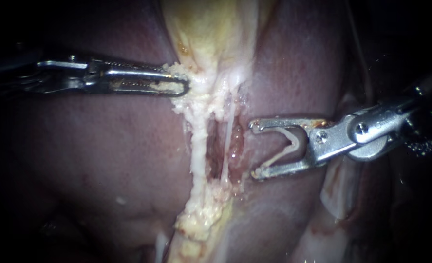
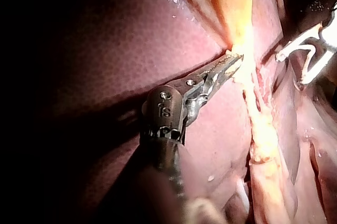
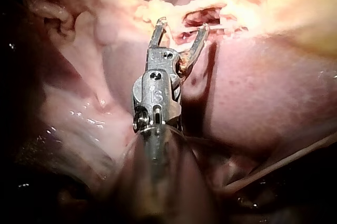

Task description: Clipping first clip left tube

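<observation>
R instrument [image 1: 253, 150], slim steel, jaws spread wide yet gripping a white V-shaped clip [image 1: 289, 145] btw them, sits just right of the thin right tube [image 1: 227, 139], apart from the thicker pale left tube [image 1: 198, 146]. Beyond, L instrument [image 1: 181, 82] pinches crumbly yellowish tissue [image 1: 196, 95] under the yellow gallbladder [image 1: 211, 34].

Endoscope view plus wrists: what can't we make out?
Left instrument tip: buried in fatty tissue, endoscope and left wrist views.
Right instrument shaft: cut off by left wrist view's edge.
Left tube far side: hidden by the tube itself, endoscope view.
Clip ends in the right jaws: too small, right wrist view.
</observation>
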